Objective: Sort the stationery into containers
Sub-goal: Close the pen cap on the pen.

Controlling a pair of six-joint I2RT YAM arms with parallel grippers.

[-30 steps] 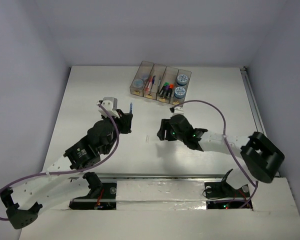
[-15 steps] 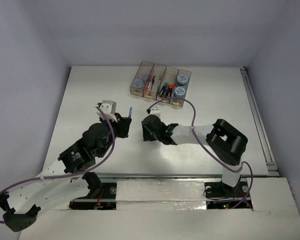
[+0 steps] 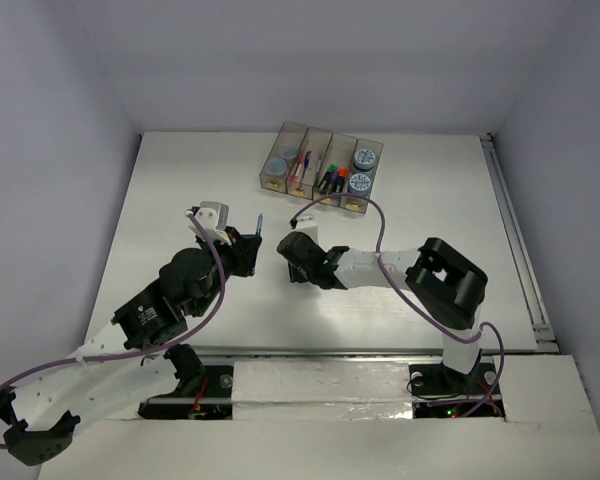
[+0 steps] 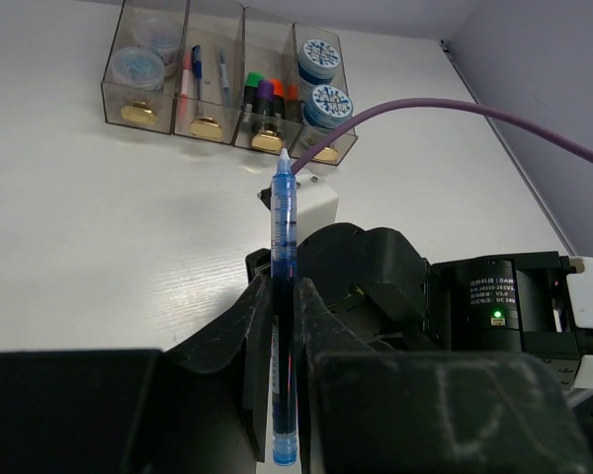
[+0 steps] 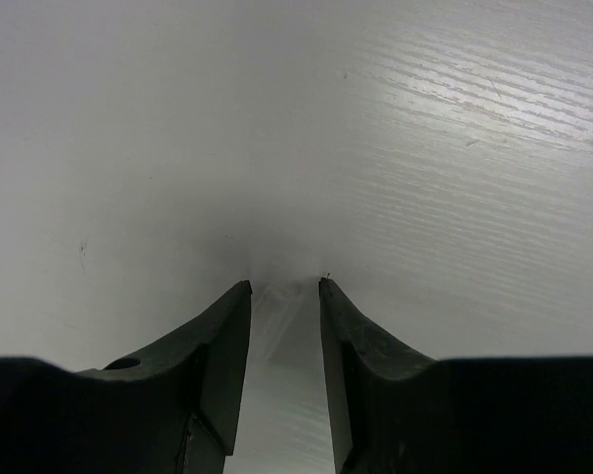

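Note:
A thin blue pen [image 4: 284, 227] stands clamped between my left gripper's [image 4: 284, 283] shut jaws, its tip toward the containers [image 4: 227, 109]. From above, the pen [image 3: 258, 222] sticks out of the left gripper [image 3: 251, 243] at mid-table. The four joined bins [image 3: 320, 170] hold tape rolls [image 4: 319, 77], pens [image 4: 193, 71] and highlighters [image 4: 264, 94]. My right gripper [image 5: 282, 287] hangs tips-down just above the white table. Its jaws are apart around a faint pale translucent shape that I cannot make out. Seen from overhead, the right gripper [image 3: 290, 266] is just right of the left one.
The right arm's black wrist housing [image 4: 395, 286] sits right behind the held pen. Its purple cable [image 3: 375, 215] loops over the table toward the bins. A metal rail [image 3: 510, 230] runs along the table's right edge.
The right arm has swung left to sit beside the left gripper, and its jaws have narrowed. The left gripper with the pen has barely moved.

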